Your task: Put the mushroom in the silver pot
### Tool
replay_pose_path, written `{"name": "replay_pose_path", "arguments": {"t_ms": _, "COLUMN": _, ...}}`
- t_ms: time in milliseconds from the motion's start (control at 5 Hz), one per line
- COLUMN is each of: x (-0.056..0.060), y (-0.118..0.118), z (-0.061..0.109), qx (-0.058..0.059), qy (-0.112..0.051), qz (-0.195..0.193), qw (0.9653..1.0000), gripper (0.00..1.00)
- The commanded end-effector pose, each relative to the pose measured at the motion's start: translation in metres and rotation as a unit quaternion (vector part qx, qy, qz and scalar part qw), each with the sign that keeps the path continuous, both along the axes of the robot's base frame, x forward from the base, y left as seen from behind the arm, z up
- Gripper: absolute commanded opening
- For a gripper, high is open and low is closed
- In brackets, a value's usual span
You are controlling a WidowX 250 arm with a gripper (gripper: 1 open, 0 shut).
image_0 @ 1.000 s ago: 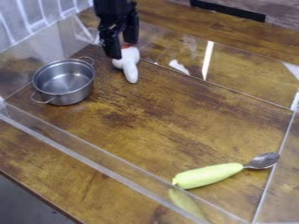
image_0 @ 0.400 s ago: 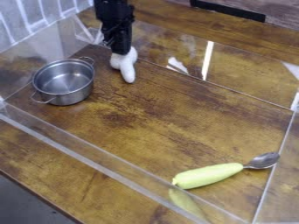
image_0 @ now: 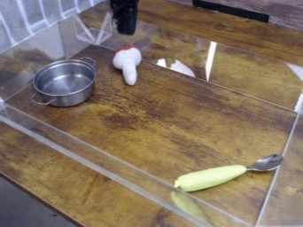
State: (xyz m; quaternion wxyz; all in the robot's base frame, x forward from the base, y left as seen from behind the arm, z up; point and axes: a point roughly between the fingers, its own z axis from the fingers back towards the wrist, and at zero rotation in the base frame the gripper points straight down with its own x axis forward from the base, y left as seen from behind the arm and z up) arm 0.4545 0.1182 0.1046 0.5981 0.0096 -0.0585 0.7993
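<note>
Worn, dark-stained wooden table [image_0: 178,124], enclosed by low clear plastic walls [image_0: 119,168] that catch white glare along the far side. A pale tiled wall shows at the upper left corner.

Gripper [image_0: 123,29]: black, entering from the top edge, pointing down. Only its lower part is in view. The fingers appear drawn together, with nothing visible between them. It hangs above the table, clear of every object, above and slightly behind the mushroom.

Mushroom [image_0: 127,64]: lying on its side on the table, white stem pointing toward the camera, red-orange cap at the far end, nearest the gripper. It is not held and not touched by the gripper. It sits to the right of the pot, near it but apart, with bare wood between them.

Pot [image_0: 66,82]: silver, round, upright, at the left of the enclosure. Small side handles are visible. Interior appears empty and reflective. The mushroom is outside it.

Vegetable [image_0: 211,177]: long, yellow-green, lying flat near the front right corner, well apart from the pot and mushroom.

Spoon [image_0: 265,163]: metal, at the right end of the vegetable, bowl touching or just beside its tip; contact cannot be confirmed.
</note>
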Motion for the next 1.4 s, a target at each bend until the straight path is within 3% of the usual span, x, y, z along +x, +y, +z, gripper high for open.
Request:
{"name": "replay_pose_path", "arguments": {"t_ms": 0, "x": 0.002, "y": -0.004, "z": 0.024, "qx": -0.002, "qy": -0.025, "qz": 0.016, "qw": 0.9996, "gripper": 1.00}}
{"name": "replay_pose_path", "arguments": {"t_ms": 400, "x": -0.001, "y": -0.008, "z": -0.013, "qx": -0.025, "qy": -0.013, "qz": -0.018, "qw": 0.9994, "gripper": 1.00}}
{"name": "replay_pose_path", "arguments": {"t_ms": 600, "x": -0.006, "y": -0.011, "z": -0.020, "qx": -0.023, "qy": -0.010, "qz": -0.035, "qw": 0.9991, "gripper": 1.00}}
{"name": "replay_pose_path", "arguments": {"t_ms": 800, "x": -0.011, "y": -0.014, "z": -0.021, "qx": -0.022, "qy": -0.007, "qz": -0.054, "qw": 0.9983, "gripper": 0.00}}
{"name": "replay_pose_path", "arguments": {"t_ms": 1000, "x": -0.016, "y": -0.017, "z": -0.016, "qx": -0.017, "qy": -0.005, "qz": -0.073, "qw": 0.9972, "gripper": 0.00}}
{"name": "replay_pose_path", "arguments": {"t_ms": 1200, "x": -0.013, "y": -0.031, "z": -0.004, "qx": -0.012, "qy": -0.002, "qz": -0.044, "qw": 0.9990, "gripper": 0.00}}
